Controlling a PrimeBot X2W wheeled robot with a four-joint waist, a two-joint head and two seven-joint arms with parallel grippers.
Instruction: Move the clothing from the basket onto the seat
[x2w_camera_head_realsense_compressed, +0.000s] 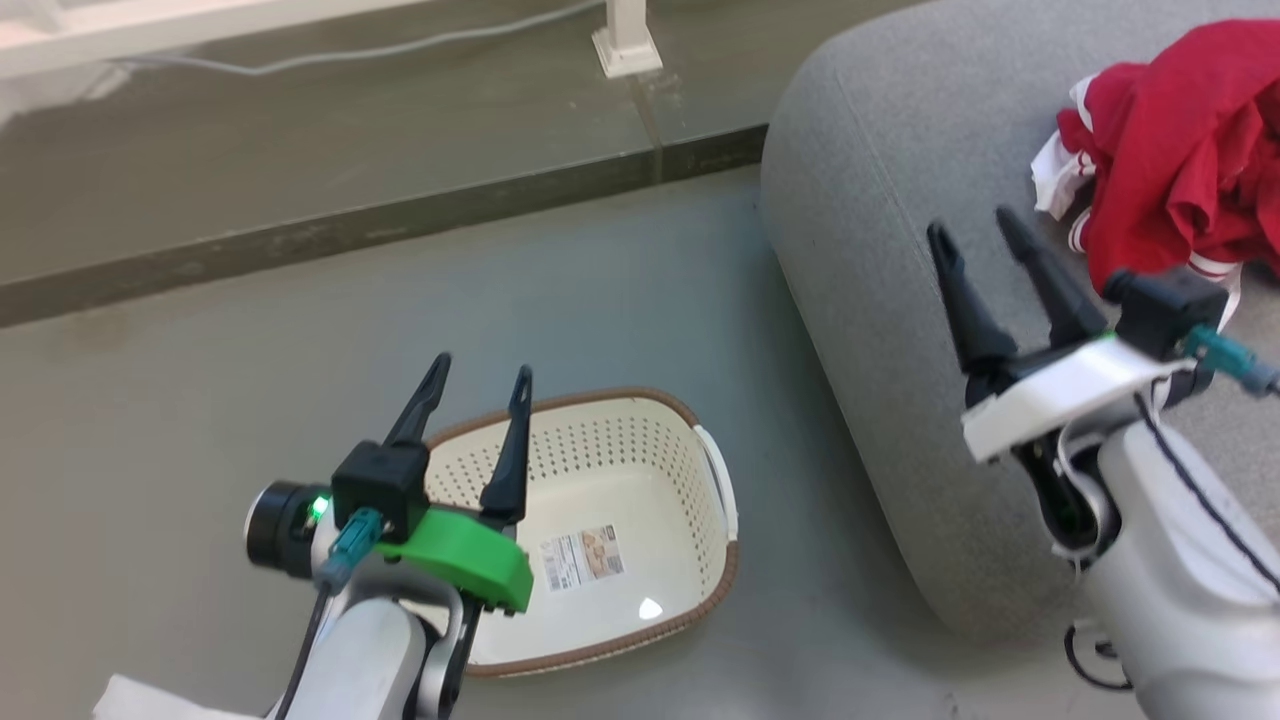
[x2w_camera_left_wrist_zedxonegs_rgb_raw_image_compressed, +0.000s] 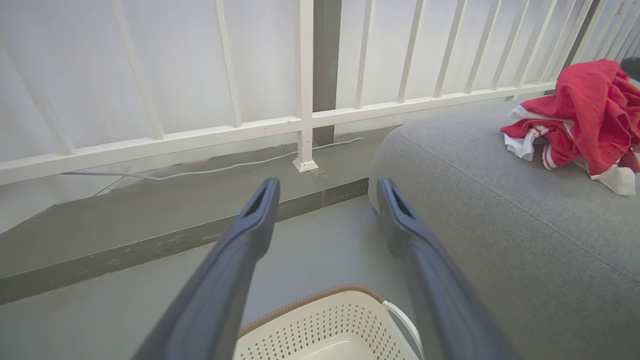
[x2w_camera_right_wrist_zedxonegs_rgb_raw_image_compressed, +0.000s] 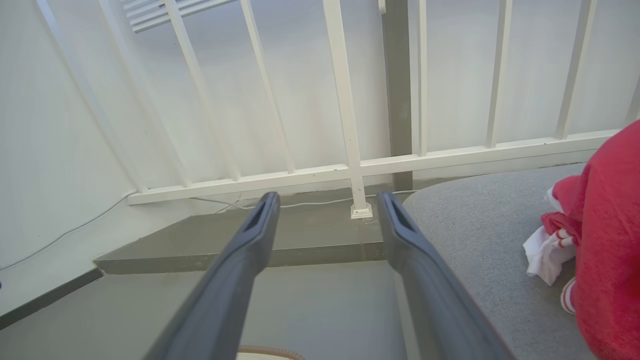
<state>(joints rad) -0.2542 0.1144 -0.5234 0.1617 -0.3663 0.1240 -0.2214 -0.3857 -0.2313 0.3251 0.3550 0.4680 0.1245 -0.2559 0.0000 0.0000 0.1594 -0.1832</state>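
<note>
— On the floor just beside the seat (x2w_camera_head_realsense_compressed: 880, 200): basket (x2w_camera_head_realsense_compressed: 640, 445) status?

— Upright, cream, perforated walls, brown rim, white handle on the side facing the seat. Its pale bottom is exposed, with a sticker label (x2w_camera_head_realsense_compressed: 583, 556) stuck flat on it (plus a small glare spot).

— Where is the clothing (x2w_camera_head_realsense_compressed: 1180, 150)?

— Crumpled in a red heap on top of the seat, at the far right of the head view. White panels and striped trim poke out at the heap's left edge. It is well apart from the basket.

— Left gripper (x2w_camera_head_realsense_compressed: 481, 368)?

— It hovers over the basket's near-left part on a green mount. Fingers are spread wide with nothing between them. The left wrist view has the basket's rim and handle low between the fingers, which point on over the grey floor (x2w_camera_left_wrist_zedxonegs_rgb_raw_image_compressed: 310, 240).

— Right gripper (x2w_camera_head_realsense_compressed: 969, 222)?

— Over the seat, near its front edge and just left of the heap. Fingers are spread wide and grip nothing. The black block on its wrist overlaps the heap's lower edge in the head view (can't tell if it touches). The right wrist view shows red fabric off to the right of the fingers, not between them.

— Background?

— White railing (x2w_camera_left_wrist_zedxonegs_rgb_raw_image_compressed: 305, 120) on a raised step (x2w_camera_left_wrist_zedxonegs_rgb_raw_image_compressed: 150, 220), with a pale cable (x2w_camera_left_wrist_zedxonegs_rgb_raw_image_compressed: 200, 172) running along the step.
</note>
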